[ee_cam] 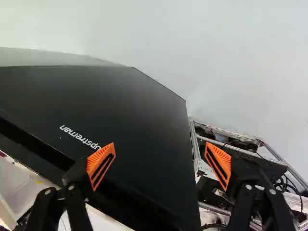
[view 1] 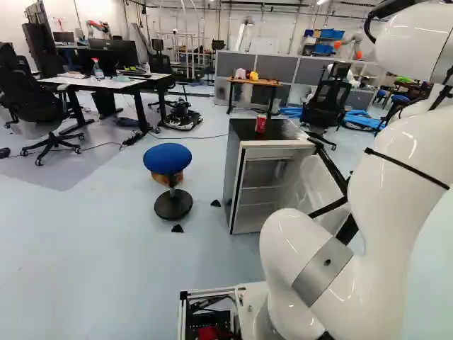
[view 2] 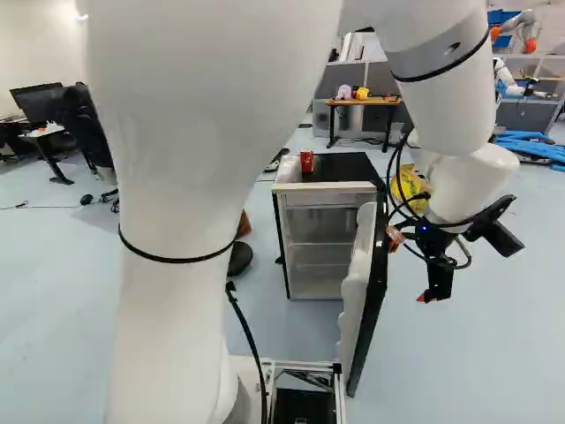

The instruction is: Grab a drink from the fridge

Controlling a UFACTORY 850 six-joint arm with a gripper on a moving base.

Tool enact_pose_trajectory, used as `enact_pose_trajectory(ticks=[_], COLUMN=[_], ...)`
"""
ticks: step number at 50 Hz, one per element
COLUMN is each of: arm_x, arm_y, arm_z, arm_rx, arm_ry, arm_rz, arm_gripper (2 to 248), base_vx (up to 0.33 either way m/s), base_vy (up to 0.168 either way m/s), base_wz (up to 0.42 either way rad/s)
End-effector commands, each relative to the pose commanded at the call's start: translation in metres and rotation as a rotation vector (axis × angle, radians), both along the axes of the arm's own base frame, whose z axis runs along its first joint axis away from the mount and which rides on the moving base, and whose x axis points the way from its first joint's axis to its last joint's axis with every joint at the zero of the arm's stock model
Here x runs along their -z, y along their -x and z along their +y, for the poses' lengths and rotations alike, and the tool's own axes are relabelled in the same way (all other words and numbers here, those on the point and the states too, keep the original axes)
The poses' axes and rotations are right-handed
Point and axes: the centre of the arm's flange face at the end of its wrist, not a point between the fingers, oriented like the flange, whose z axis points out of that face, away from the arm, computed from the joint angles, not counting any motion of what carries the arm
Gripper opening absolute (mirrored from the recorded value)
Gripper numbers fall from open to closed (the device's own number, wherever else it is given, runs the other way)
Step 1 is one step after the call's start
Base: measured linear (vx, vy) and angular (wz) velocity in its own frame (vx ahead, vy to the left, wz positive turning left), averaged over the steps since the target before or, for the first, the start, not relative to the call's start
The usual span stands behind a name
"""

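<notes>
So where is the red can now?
The red can stands on top of the open fridge, at its left side in the right base view.

robotics lab | another robot [view 2: 528, 28] | desk [view 1: 86, 81] with monitors [view 1: 124, 52] | shelving [view 2: 546, 59]

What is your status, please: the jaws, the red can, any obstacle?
Jaws open, holding nothing. Red can on top of fridge, not gripped. Open door stands between jaws and fridge shelves.
</notes>
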Motion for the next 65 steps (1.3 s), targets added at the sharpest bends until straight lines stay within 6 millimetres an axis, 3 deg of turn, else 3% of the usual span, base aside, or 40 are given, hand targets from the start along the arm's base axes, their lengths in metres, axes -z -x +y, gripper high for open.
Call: enact_pose_trajectory(ticks=[65], arm_x=[0.004], arm_y=[-0.016], arm_z=[0.112], arm_rx=[-0.147], arm_ry=[-0.052], arm_rz=[0.033], arm_gripper=[247], base_vx=[0.000], base_vy=[0.000], base_wz=[0.000])
